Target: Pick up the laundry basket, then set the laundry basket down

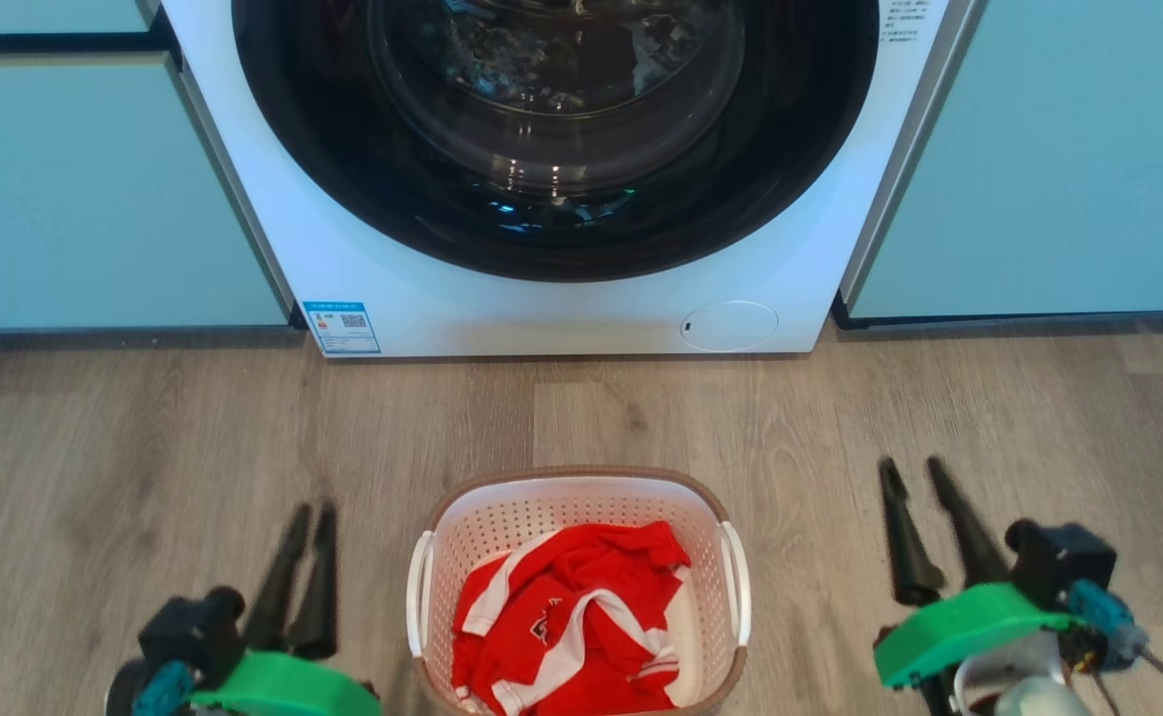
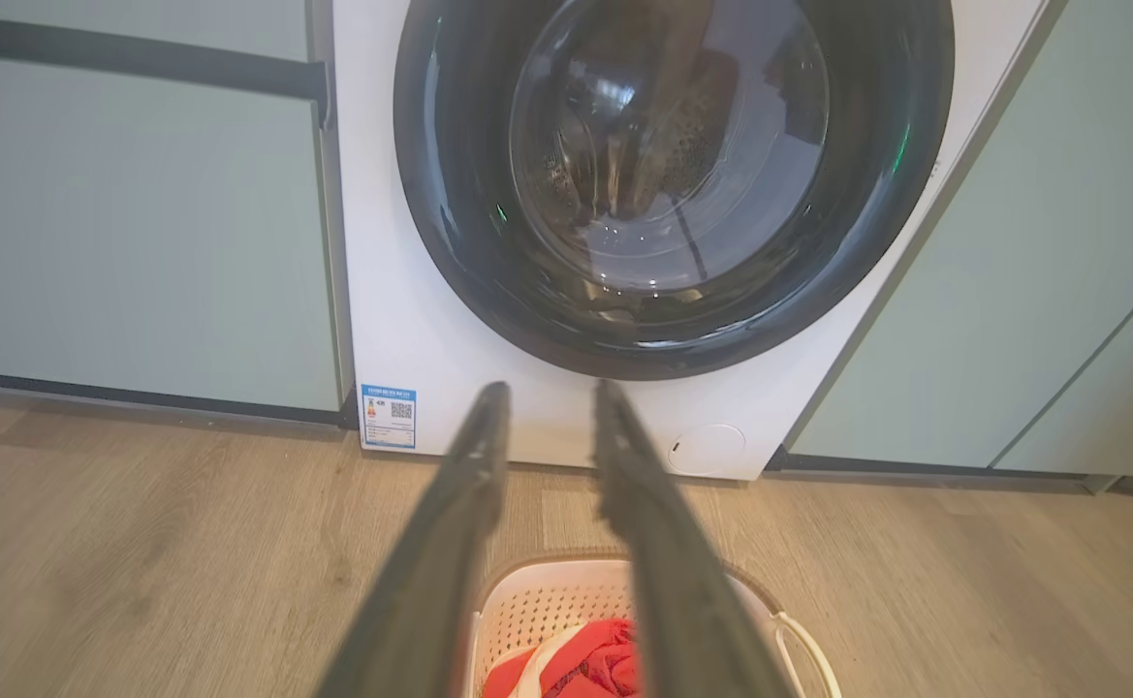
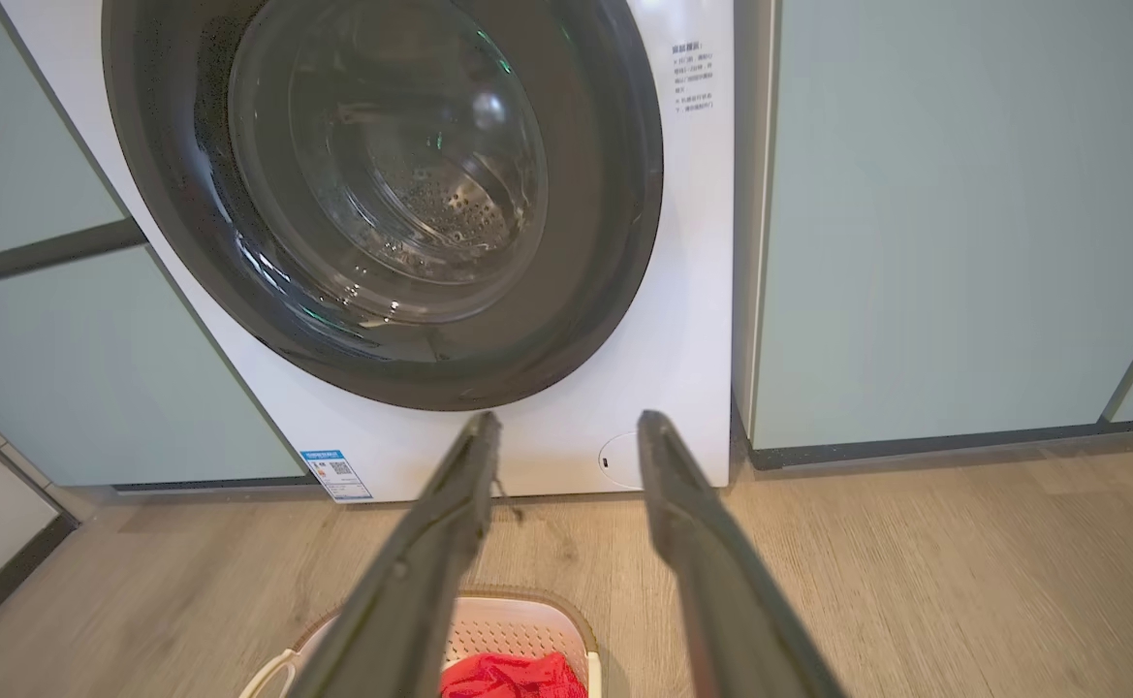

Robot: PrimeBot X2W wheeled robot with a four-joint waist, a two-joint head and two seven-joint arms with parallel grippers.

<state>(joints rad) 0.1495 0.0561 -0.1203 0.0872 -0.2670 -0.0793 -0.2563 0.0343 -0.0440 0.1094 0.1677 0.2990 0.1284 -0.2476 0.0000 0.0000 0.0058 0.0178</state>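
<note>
The laundry basket (image 1: 577, 487) stands on the wood floor at the bottom centre of the head view, white with perforated walls, a brown rim and white side handles. A crumpled red and white garment (image 1: 571, 612) lies inside it. My left gripper (image 1: 310, 512) hovers to the basket's left, its fingers a little apart and empty. My right gripper (image 1: 914, 465) is off to the basket's right, open and empty. Neither touches the basket. The basket's far rim (image 2: 566, 564) peeks between the fingers in the left wrist view, and its rim (image 3: 527, 593) also appears low in the right wrist view.
A white front-loading washing machine (image 1: 561, 308) with a closed dark round door (image 1: 556, 129) stands just beyond the basket. Pale green cabinet fronts (image 1: 94, 189) flank it on both sides. Bare wood floor (image 1: 143, 438) stretches left and right of the basket.
</note>
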